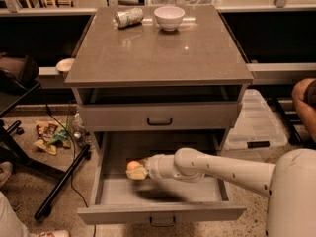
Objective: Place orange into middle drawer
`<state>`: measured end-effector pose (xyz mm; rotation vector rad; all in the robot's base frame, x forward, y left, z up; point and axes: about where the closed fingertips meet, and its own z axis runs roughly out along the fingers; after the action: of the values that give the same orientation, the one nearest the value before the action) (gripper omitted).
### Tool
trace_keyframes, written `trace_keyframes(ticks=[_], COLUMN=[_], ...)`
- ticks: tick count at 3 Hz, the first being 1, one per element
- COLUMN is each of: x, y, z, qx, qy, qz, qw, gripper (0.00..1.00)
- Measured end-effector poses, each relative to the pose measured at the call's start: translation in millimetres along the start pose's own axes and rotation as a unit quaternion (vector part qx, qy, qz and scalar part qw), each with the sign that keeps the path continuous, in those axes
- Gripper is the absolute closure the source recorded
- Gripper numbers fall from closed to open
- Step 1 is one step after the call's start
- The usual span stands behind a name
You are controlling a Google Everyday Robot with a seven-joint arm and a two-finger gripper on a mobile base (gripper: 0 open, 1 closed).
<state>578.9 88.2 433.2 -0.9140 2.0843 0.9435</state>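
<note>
**A:** Eyes on the middle drawer (123, 214), and it's pulled wide open, its pale grey front with the dark bar handle nearest the camera.

**B:** And there's the end effector (135, 171), inside the drawer opening, over the left half of it. What's it got?

**A:** It's letting go of the orange (132, 165)! The fingers are opening at the fruit, which sits right at the tip. There's a dark shadow on the drawer floor below the wrist.

**B:** The white arm (222, 169) reaches in from the lower right and crosses over the drawer's right side on a gentle slant.

**A:** Above it, the upper drawer front (207, 116) is pushed in, handle dead centre.

**B:** Up top on the desk (163, 58), nothing is near the action. A white bowl (169, 17) stands upright at the far edge, and just to its left a drink can (129, 17) lies on its side, close to the bowl but not touching it.

**A:** On the floor to the left there's a scatter of wrappers (49, 135). To the right of the cabinet sits a clear plastic bin (256, 127), lid on.

**B:** So the orange is being let go inside the open drawer's footprint, left of centre.
</note>
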Motion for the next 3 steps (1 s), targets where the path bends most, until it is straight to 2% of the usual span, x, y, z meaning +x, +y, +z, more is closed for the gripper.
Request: trace_keyframes(ticks=[1, 2, 3], x=[3, 3, -2], y=[-1, -1, -6], z=[14, 14, -4], qx=[-0.012, -0.013, -0.001], qy=[-0.001, -0.002, -0.008], qz=[0.004, 0.005, 0.005], qw=[0.9999, 0.9999, 1.0], gripper=[0.15, 0.0, 0.0])
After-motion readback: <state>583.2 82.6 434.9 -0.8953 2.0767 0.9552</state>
